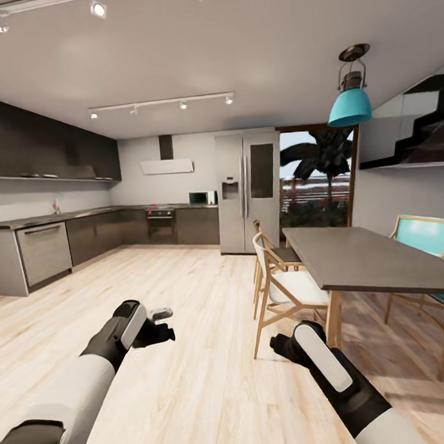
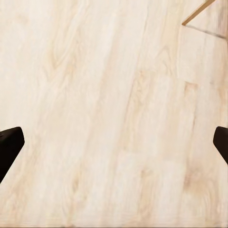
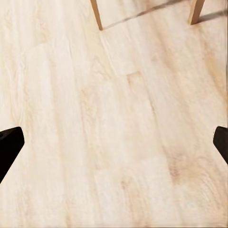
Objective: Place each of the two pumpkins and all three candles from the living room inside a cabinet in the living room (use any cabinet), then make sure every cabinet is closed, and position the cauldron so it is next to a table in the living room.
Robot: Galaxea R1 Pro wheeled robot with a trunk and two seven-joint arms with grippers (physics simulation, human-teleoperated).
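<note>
You are facing an open kitchen and dining area, with none of the task's objects visible from here. Your left gripper (image 1: 163,323) and right gripper (image 1: 277,344) both hang low over the pale wood plank floor (image 1: 190,378), holding nothing; in each wrist view the dark fingertips (image 2: 9,147) sit at opposite edges, jaws wide apart. Ahead on your right stands a dark grey rectangular dining table (image 1: 372,257) on wooden legs, its long side running away from you, with a white-seated wooden chair (image 1: 286,290) between it and your right arm. A turquoise chair (image 1: 426,239) stands beyond. A steel fridge (image 1: 248,192) stands against the far wall.
</note>
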